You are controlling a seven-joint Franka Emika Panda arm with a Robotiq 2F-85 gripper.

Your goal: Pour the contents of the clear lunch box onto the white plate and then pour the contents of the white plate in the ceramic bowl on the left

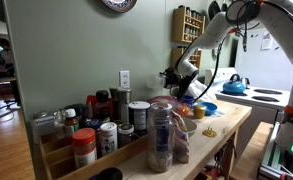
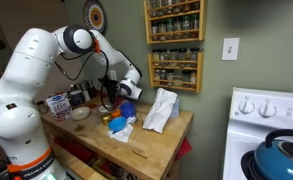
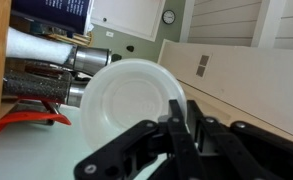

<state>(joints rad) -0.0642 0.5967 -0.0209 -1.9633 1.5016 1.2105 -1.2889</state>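
Observation:
My gripper (image 3: pixel 181 125) is shut on the rim of the white plate (image 3: pixel 136 100), which fills the middle of the wrist view and is held tilted off the table. In both exterior views the gripper (image 2: pixel 114 92) (image 1: pixel 179 80) hangs above the back of the wooden counter. A pale ceramic bowl (image 2: pixel 79 113) sits on the counter just below and beside it. I cannot make out the clear lunch box with certainty. Small yellow bits (image 1: pixel 209 131) lie on the counter top.
A blue bowl (image 1: pixel 208 108) and a blue item (image 2: pixel 121 122) sit near the gripper. A crumpled white bag (image 2: pixel 161 110) stands on the counter. Jars and tins (image 1: pixel 106 125) crowd one end. A spice rack (image 2: pixel 174 45) hangs on the wall; a stove with a blue kettle (image 2: pixel 284 155) stands alongside.

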